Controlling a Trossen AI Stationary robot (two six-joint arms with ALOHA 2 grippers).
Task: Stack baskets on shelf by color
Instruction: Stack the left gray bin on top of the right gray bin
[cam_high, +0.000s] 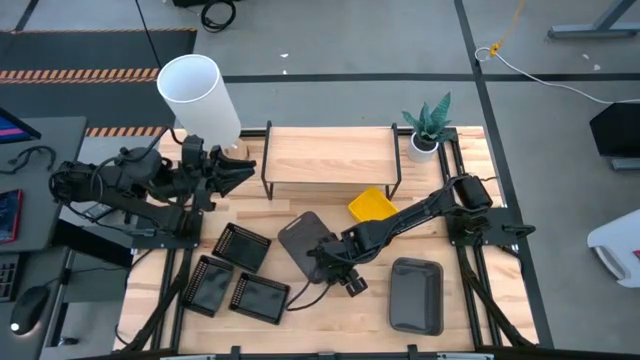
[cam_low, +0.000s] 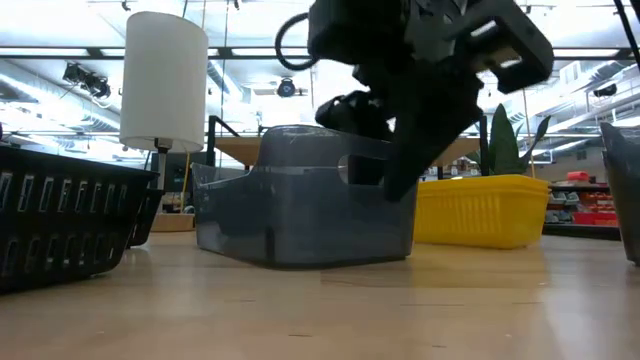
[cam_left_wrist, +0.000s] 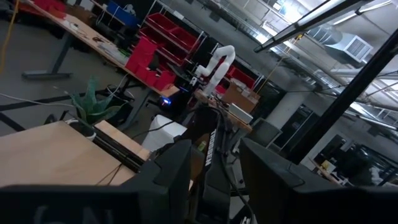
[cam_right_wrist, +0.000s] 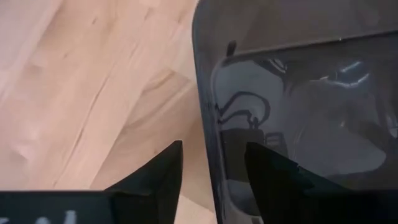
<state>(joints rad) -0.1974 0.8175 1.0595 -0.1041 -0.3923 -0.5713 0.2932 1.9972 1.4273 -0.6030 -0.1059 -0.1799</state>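
A dark grey basket (cam_high: 303, 238) lies flat on the table in front of the shelf (cam_high: 330, 150). My right gripper (cam_high: 326, 260) is above its near-right end, open. In the right wrist view the fingers stand on either side of the rim (cam_right_wrist: 208, 118), one outside (cam_right_wrist: 163, 174) and one over the inside (cam_right_wrist: 273, 177). A second grey basket (cam_high: 416, 294) sits near the right. A yellow basket (cam_high: 372, 205) rests at the shelf's front right leg. Three black mesh baskets (cam_high: 240, 246) lie near the left. My left gripper (cam_high: 244, 172) waits open, left of the shelf.
A white cylinder lamp (cam_high: 200, 97) stands at the far left beside the left arm. A potted plant (cam_high: 428, 128) stands right of the shelf. Bare wood lies between the two grey baskets and along the near edge (cam_high: 330, 335).
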